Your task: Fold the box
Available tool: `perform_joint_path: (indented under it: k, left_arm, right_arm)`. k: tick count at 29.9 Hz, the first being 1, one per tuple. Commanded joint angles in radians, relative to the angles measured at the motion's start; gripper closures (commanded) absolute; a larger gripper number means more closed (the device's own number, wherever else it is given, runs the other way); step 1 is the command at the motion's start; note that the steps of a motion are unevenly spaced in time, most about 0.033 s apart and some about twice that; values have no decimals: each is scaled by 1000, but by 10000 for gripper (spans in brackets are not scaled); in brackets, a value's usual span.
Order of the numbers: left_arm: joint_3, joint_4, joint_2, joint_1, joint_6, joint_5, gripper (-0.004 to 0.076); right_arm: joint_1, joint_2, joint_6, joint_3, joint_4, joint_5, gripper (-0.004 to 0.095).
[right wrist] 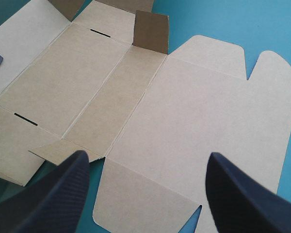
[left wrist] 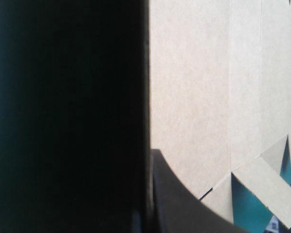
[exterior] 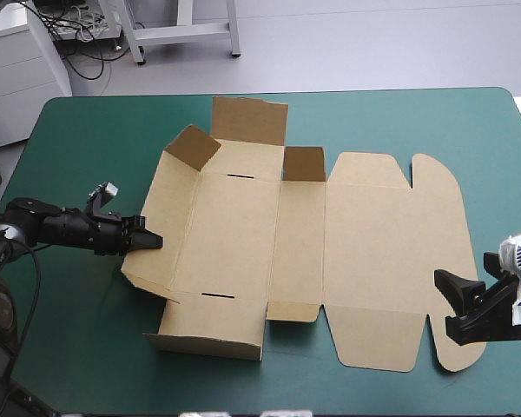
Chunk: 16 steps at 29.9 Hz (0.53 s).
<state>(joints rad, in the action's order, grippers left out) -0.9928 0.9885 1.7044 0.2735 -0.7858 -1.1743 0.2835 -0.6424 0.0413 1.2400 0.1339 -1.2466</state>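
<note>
- Your box [exterior: 330,234] lies opened out across the table, its long axis left to right and the rounded lid end toward the right gripper [exterior: 458,308].
- Bare teal-green cover [exterior: 373,122] rings the box on every side.
- The left gripper [exterior: 149,241] reaches in low, pinching the box's left wall edge. The right gripper hangs at the lid's edge, fingers spread.

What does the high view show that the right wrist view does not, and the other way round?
Only the high view: the teal-green table cover's far edge and the black left arm behind the left gripper. Only the right wrist view: nothing. Both: the right gripper's black fingers, standing apart, the brown cardboard box, its two slots, the left gripper's tip on its left panel.
</note>
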Motion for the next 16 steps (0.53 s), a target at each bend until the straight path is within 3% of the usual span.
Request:
perform_joint_path:
  k: [1, 10, 16]
  left_arm:
    - [-89, -38, -36, -48, -3, -108, 756]
    - [-331, -283, -36, -234, 10, -57, 756]
    - [-464, -449, -27, -336, 12, 36, 756]
  right_arm:
    - [-4, -4, 2, 20, 1, -1, 278]
    - [-4, -4, 2, 20, 5, -1, 278]
    - [-4, -4, 2, 20, 5, -1, 278]
